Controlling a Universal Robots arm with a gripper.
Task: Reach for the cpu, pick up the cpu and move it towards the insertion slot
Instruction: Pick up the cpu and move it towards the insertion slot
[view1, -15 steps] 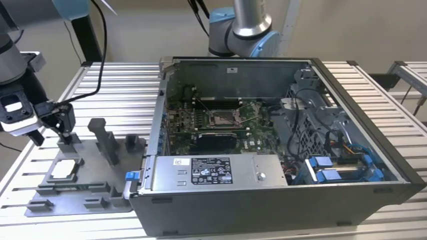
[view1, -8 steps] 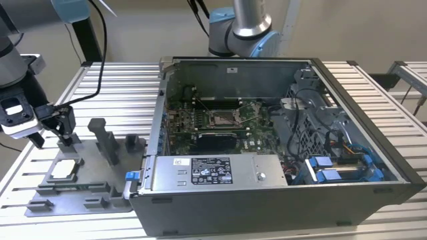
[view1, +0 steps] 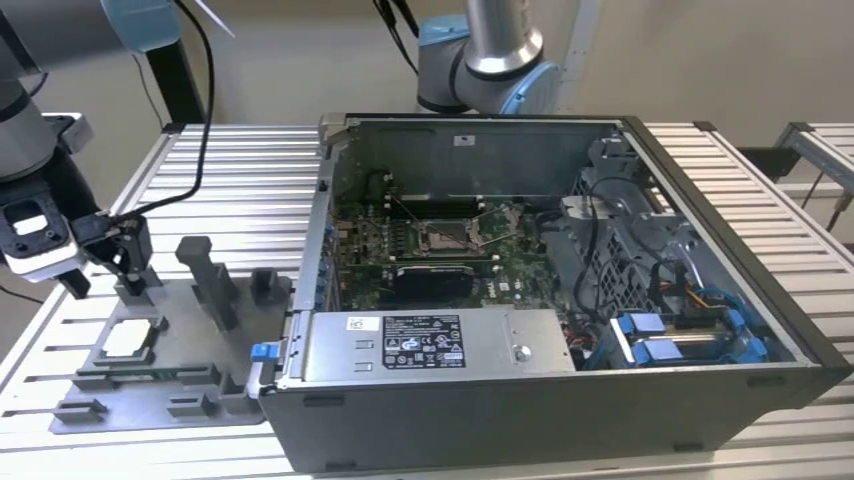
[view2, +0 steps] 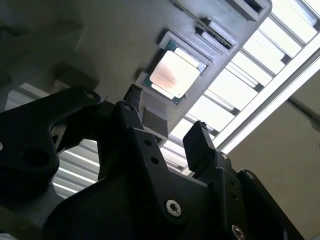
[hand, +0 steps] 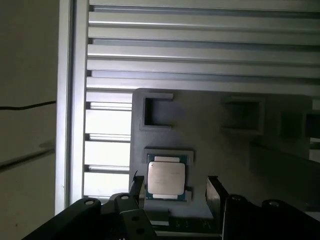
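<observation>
The tool (hand: 175, 187), black fingers (hand: 215, 192) spread and holding nothing, hangs over the grey tray (view1: 140, 403) at the exterior view's left of the desk (view1: 227, 170). The cpu (hand: 166, 179) lies flat in a square pocket of that tray, silver top up, its sides not quite equal, between the fingers in the first wrist view. The insertion slot (view1: 447, 237) sits well apart, inside the open computer case (view1: 534, 400) at the exterior view's right.

The cpu (view1: 130, 338) lies in a recess of the tray (view1: 140, 408); the gripper (view1: 104, 282) hangs over the tray, above the cpu. At the exterior view's right of the tray stands the computer case (view1: 534, 420), with the insertion slot (view1: 447, 237) inside
</observation>
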